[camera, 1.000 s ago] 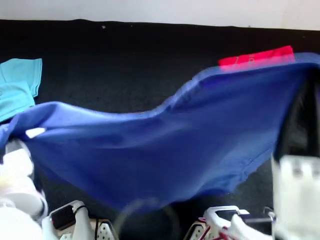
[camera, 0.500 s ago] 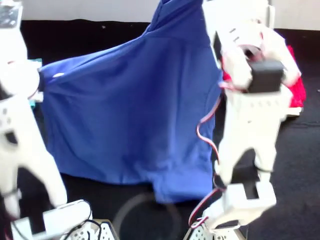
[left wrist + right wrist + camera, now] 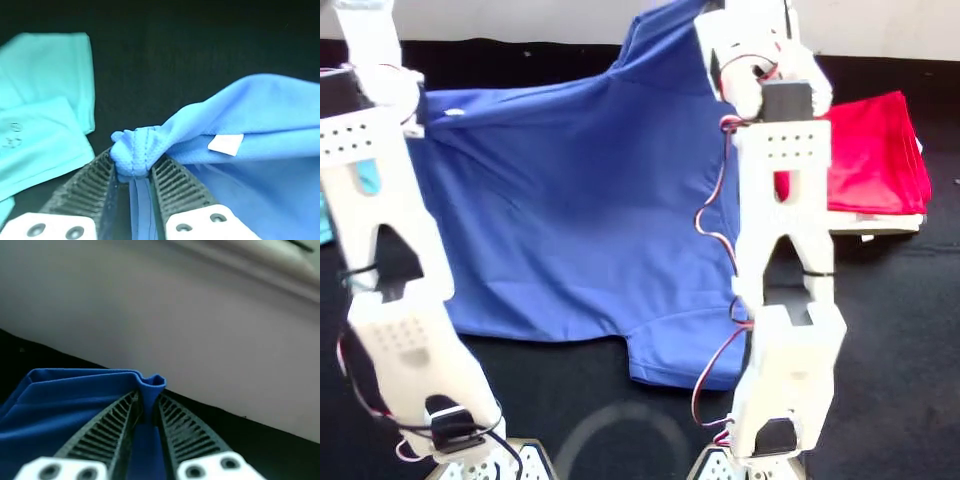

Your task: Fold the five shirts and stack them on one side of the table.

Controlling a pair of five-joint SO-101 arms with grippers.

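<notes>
**Blue shirt stretched between both grippers**

Nearest the arm bases, on the black table (image 3: 900, 340): the lower edge and one sleeve of the blue shirt (image 3: 570, 200). Farther back, spread wide between the two arms and rising toward the far side.

At its left end, clamped in the left gripper (image 3: 134, 167), jaws closed tight on a bunched fold of the cloth. Just beside that pinch, a small white tag (image 3: 226, 144) on the fabric.

At its right end, pinched in the right gripper (image 3: 146, 400), jaws pressed together on a folded edge. Held higher there, up against the pale wall (image 3: 200, 315).

Beyond the left gripper, flat on the table: a teal shirt (image 3: 45, 110), apart from the blue one.

Far right, past the right arm: a folded red shirt (image 3: 870, 160), lying on a pale flat layer of unclear kind.
</notes>
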